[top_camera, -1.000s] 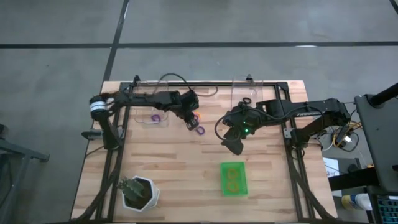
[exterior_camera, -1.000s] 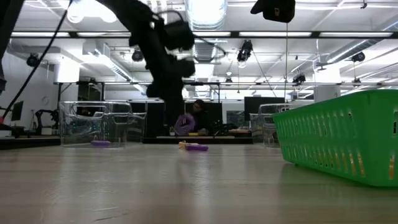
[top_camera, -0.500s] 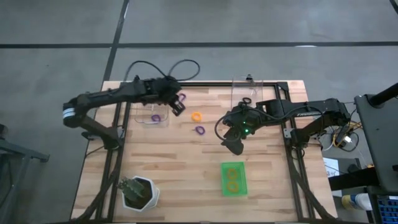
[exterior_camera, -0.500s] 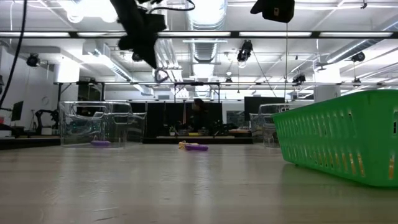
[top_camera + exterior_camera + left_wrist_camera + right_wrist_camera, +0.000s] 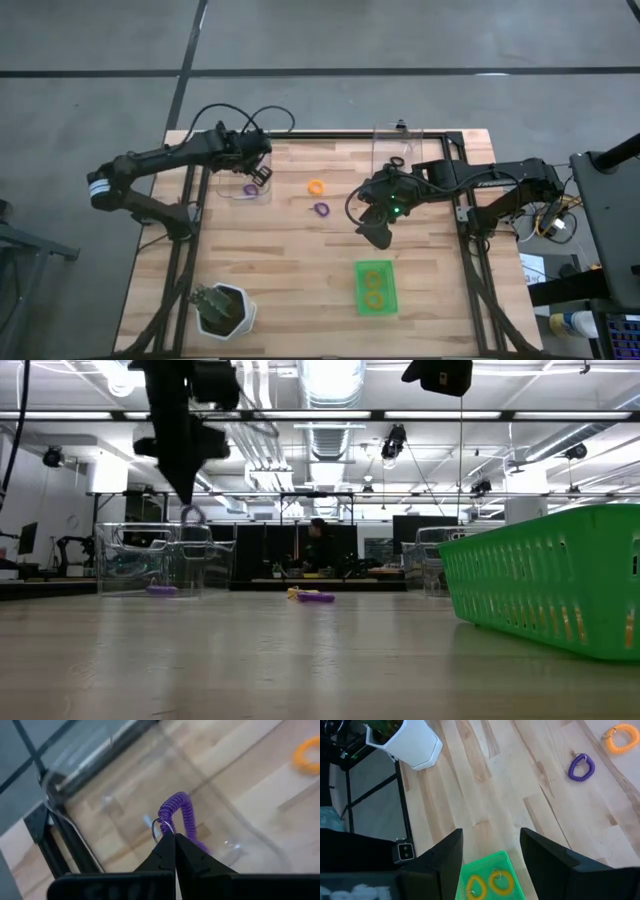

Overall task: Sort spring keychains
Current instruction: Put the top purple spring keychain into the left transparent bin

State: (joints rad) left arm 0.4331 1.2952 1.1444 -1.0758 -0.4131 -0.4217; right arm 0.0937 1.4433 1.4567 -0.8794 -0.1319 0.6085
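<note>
My left gripper [image 5: 262,176] hangs over the left clear bin [image 5: 243,186], shut on a purple spring keychain [image 5: 179,814] that dangles below it in the low view [image 5: 190,515]. Another purple keychain [image 5: 249,189] lies in that bin. On the bare table lie an orange keychain [image 5: 316,187] and a purple one [image 5: 321,209]; both show in the right wrist view, purple [image 5: 581,766] and orange [image 5: 619,732]. A black cable loop on my right arm shows by the right clear bin. Two orange ones [image 5: 374,287] lie in the green tray. My right gripper [image 5: 490,850] is open above the table's middle. My left gripper pinches the purple keychain between its two fingertips [image 5: 170,845] at the end with the small metal ring [image 5: 161,827]. The fingers come from above, pointing down. The coil hangs below them, lifted clear above the bin.
A white pot with a plant [image 5: 222,308] stands near the table's near left corner. The green tray [image 5: 545,590] fills the low view's right side. Clear bins [image 5: 160,565] stand along the far edge. Dark frame rails run along both table sides.
My left gripper has risen from beside the orange and purple keychains at the table's middle, carrying one purple keychain. It swung toward the table's left, then came lower over the left clear bin. The keychain is lifted clear and hangs below it.
</note>
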